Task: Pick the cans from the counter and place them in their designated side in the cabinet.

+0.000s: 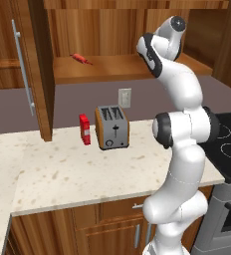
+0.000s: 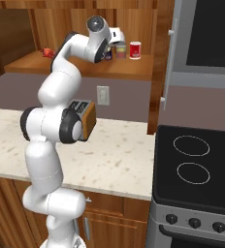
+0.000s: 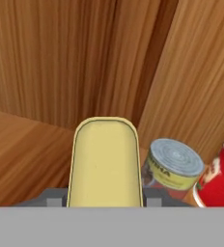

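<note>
A can with a yellow top fills the middle of the hand view, and my gripper is shut on it, one jaw on each side. It hangs just over the cabinet shelf, near the back right corner. Just to its right on the shelf stands another can, with a pale grey top and a yellow-green and red label. In the right base view my gripper reaches into the cabinet beside that can. The beige counter lies below.
A red can with a white rim stands right of the other cans. A small red thing lies at the shelf's left. On the counter are a toaster and a red carton. The open cabinet door hangs left; the stovetop lies right.
</note>
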